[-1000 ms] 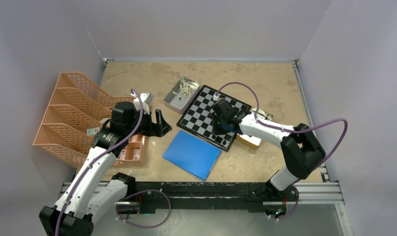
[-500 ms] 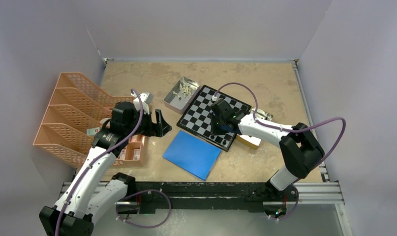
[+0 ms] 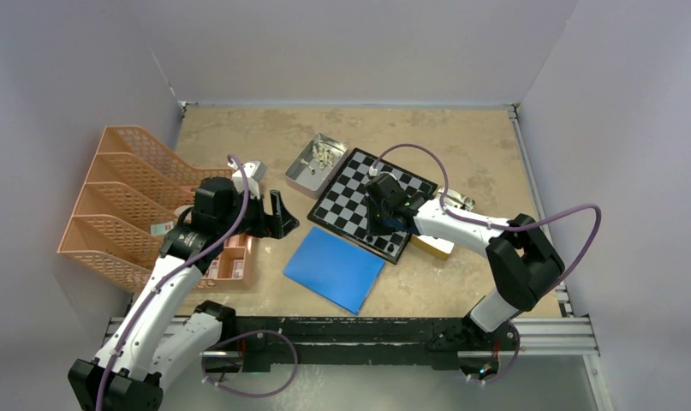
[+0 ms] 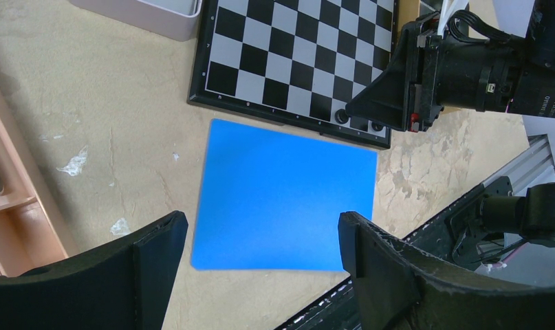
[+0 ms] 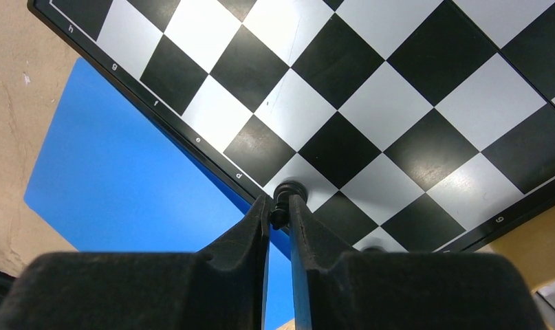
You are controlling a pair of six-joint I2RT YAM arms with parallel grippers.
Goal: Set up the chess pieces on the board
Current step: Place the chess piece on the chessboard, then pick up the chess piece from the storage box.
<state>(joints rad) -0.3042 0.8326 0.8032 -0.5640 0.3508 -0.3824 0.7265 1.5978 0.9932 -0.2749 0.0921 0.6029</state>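
The board (image 3: 356,190) of black and silvery checks lies mid-table; it also shows in the left wrist view (image 4: 288,55) and the right wrist view (image 5: 371,103). My right gripper (image 5: 279,206) is shut on a tiny black chess piece (image 5: 285,194). The piece's base is on or just above a white square in the board's edge row beside the blue sheet. A second black piece (image 4: 376,126) stands two squares along that row. My right gripper also shows in the top view (image 3: 384,224). My left gripper (image 4: 260,234) is open and empty, hovering over bare table just off the blue sheet's far left corner.
A blue square sheet (image 3: 334,268) lies just in front of the board. A metal tin (image 3: 318,158) with cream pieces touches the board's far left side. An orange file rack (image 3: 119,197) and a pink tray (image 3: 230,261) stand left. A yellow box (image 3: 433,246) lies under my right arm.
My right gripper has shifted slightly left along the board's near row with the black piece in it. My left arm has not moved.
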